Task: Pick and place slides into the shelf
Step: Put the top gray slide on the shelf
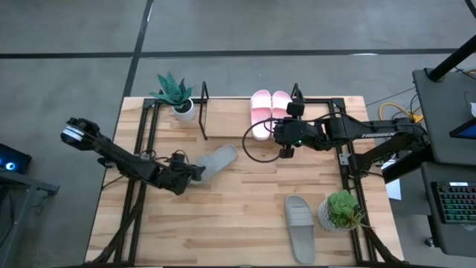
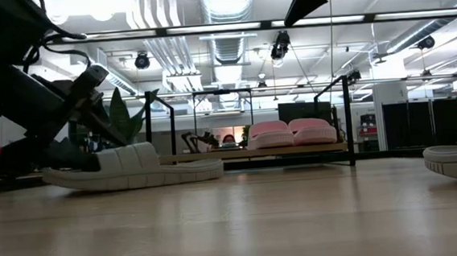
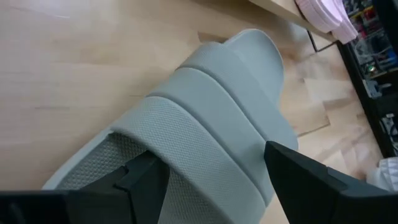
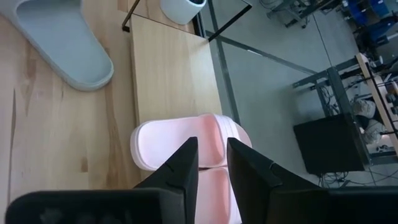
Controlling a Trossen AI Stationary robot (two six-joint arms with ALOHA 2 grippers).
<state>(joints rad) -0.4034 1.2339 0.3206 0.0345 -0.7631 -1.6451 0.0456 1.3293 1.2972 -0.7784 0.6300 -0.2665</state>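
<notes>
The grey-green slide (image 1: 216, 161) in the left gripper (image 1: 192, 173) lies on the table (image 1: 245, 216) with its long axis on a diagonal, its free end pointing toward the shelf (image 1: 223, 112) and its other end at the gripper; in the left wrist view the two dark fingers (image 3: 311, 177) stand apart on either side of the broad ribbed strap, closed on nothing that can be made out, so whether they grip it cannot be told. That view shows a fine mesh texture under the strap, which the high view does not. The low view shows the slide's sole flat on the wood. The two pale pink slides (image 1: 268, 109) sit side by side on the shelf's wooden board, long axes running front to back. The right gripper (image 1: 285, 152) hovers just in front of them, its fingers (image 4: 186, 163) close together with a narrow gap and nothing between. A second grey-green slide (image 1: 300, 225) lies near the front of the table beside a potted plant (image 1: 341, 211), its long axis nearly front to back.
</notes>
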